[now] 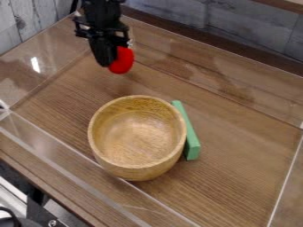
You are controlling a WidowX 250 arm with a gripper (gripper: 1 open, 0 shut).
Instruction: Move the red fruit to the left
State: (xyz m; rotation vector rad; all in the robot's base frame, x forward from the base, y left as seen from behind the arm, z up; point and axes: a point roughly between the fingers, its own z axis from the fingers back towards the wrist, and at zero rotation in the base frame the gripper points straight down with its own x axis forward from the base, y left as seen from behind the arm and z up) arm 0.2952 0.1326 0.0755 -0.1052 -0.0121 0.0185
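The red fruit (120,59) is a small round bright-red piece hanging in my gripper (115,57) just above the wooden table, at the upper left of the camera view. The black fingers point straight down and are shut on the fruit, covering its top. The fruit's lower half shows below and to the right of the fingertips. It sits well behind and left of the wooden bowl.
A round wooden bowl (140,136) stands at the centre with a flat green block (186,130) against its right side. Clear plastic walls (42,62) fence the wooden table (236,97) on the left, front and right.
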